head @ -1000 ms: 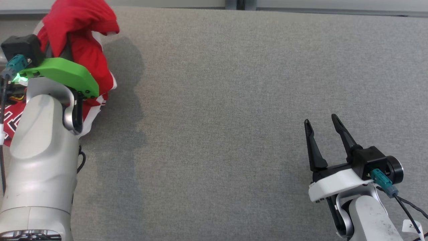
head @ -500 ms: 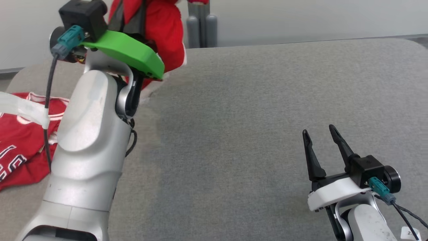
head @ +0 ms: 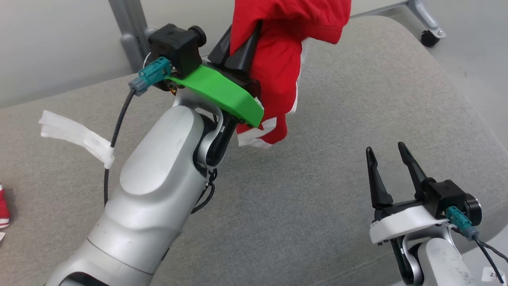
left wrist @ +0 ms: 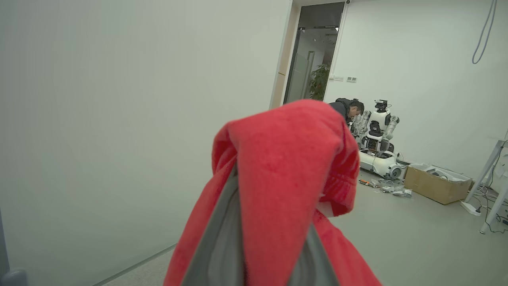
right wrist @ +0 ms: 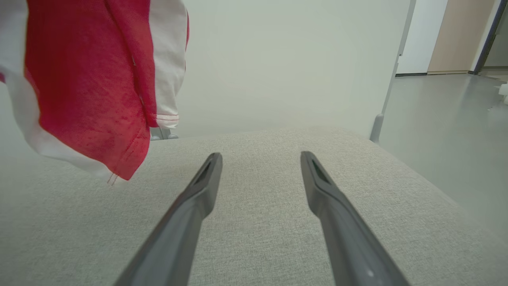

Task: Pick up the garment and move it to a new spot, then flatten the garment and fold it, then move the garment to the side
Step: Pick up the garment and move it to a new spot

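Stage of task: first step, in progress. The left gripper (head: 244, 47) is gripping the red garment (head: 281, 59) with its jaws closed tight on a bunched fold, holding it raised above the far part of the padded grey table (head: 337, 119). The cloth is hanging in a crumpled column beneath the fingers, with its white-trimmed hem lowest. In the right wrist view the garment (right wrist: 83, 87) is dangling at the upper left, and its lowest corner appears to be hanging clear of the padding (contact cannot be ruled out from the head view). In the left wrist view the garment (left wrist: 285, 171) is draping over the fingers and covering their tips.

The right gripper (head: 385, 147) is resting low at the near right with its jaws spread wide and nothing between them, well apart from the cloth. Its fingers are pointing across bare padding (right wrist: 260, 155).

Judged progress: the pick-up is looking complete and the transfer to a new spot is under way. Setting down, flattening, folding and moving aside are all remaining.
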Tool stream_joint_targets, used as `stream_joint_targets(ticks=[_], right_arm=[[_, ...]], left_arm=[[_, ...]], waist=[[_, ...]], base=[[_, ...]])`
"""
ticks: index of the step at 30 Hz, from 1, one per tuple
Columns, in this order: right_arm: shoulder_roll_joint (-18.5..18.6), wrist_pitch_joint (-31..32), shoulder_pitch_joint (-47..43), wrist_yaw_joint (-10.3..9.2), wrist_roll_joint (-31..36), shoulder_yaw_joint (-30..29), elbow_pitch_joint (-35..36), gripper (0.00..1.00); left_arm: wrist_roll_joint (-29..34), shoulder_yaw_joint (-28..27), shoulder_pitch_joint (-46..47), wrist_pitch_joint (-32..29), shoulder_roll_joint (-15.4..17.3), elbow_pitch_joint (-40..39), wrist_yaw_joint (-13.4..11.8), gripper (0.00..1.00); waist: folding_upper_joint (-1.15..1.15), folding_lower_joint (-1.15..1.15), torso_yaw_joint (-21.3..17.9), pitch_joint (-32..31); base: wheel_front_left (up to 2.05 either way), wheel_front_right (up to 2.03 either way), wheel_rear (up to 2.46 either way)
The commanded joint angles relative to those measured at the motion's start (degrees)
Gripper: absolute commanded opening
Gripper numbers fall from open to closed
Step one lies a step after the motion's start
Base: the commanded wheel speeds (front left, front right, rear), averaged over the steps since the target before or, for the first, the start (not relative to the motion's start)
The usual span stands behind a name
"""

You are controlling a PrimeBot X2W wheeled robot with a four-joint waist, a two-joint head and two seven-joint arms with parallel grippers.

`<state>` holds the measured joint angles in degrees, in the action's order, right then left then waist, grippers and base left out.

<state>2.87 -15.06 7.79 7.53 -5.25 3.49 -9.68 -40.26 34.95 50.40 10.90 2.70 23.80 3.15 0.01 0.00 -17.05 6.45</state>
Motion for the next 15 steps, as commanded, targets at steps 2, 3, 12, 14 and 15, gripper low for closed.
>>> stream_joint_targets(ticks=[2,3,12,14,15], right_arm=[[0.01,-0.18,1.00,-0.08,-0.66,-0.21,0.66,1.00],[0.00,-0.18,1.05,-0.08,-0.87,-0.17,0.73,1.00],[0.04,-0.18,1.60,-0.08,-1.49,-0.22,0.95,1.00],[0.05,-0.18,1.57,-0.08,-1.24,-0.38,0.84,1.00],[0.03,-0.18,1.56,-0.08,-1.14,-0.29,0.76,1.00]], left_arm=[[-2.16,1.72,-0.79,1.09,0.39,2.05,-0.60,0.00],[-2.51,2.27,-1.37,1.27,0.44,3.10,-0.72,0.00],[-4.67,3.10,-7.88,3.75,0.58,19.84,-0.08,0.00],[-4.78,3.53,-8.95,3.79,0.53,23.18,0.38,0.01],[-4.75,3.92,-9.31,3.84,0.50,24.42,0.79,0.49]], waist=[[-0.01,0.00,-3.48,3.33],[-0.01,0.00,-3.32,3.71],[-0.01,0.00,0.68,5.21],[-0.01,0.00,1.89,4.94],[-0.01,0.00,2.42,4.77]], base=[[0.00,0.00,0.00],[0.00,0.00,0.00],[0.00,0.00,0.00],[0.00,0.00,0.00],[0.00,0.00,0.00]])
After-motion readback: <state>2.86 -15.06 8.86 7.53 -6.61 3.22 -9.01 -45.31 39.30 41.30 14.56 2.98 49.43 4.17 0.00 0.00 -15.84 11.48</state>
